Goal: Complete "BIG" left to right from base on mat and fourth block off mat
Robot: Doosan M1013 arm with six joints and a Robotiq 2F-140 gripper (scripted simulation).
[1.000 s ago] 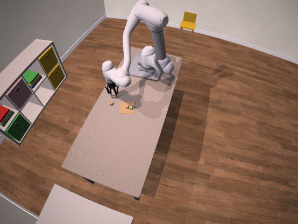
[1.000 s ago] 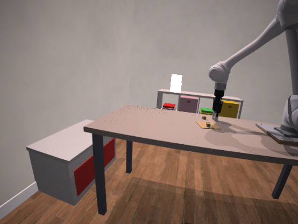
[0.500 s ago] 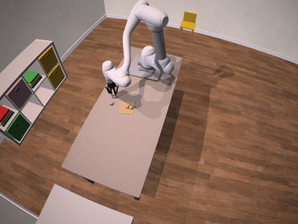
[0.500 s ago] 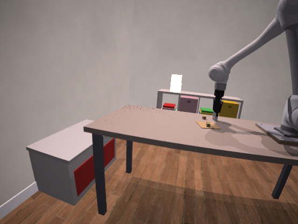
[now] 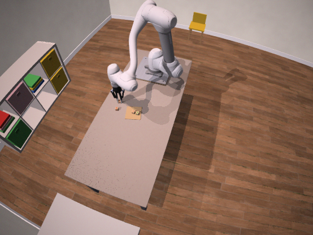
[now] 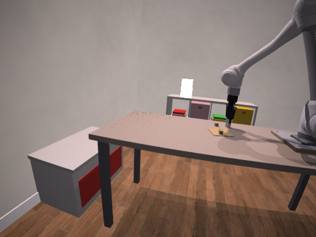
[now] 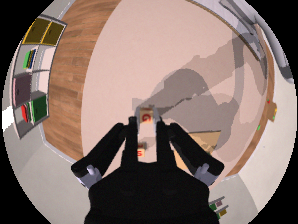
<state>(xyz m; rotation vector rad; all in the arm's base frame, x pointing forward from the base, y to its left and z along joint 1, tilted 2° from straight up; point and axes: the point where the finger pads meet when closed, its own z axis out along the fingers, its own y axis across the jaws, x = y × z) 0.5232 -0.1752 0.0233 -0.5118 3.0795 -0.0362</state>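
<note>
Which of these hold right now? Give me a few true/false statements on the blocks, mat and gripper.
1. Two blocks sit on the mat. True.
2. The gripper has its fingers around a block on the mat. False: the block between its fingers lies off the mat, on the bare table.
3. A loose block lies on the table beside the mat, close to the gripper. True.
4. The chair by the wall is red. False: it is yellow.
</note>
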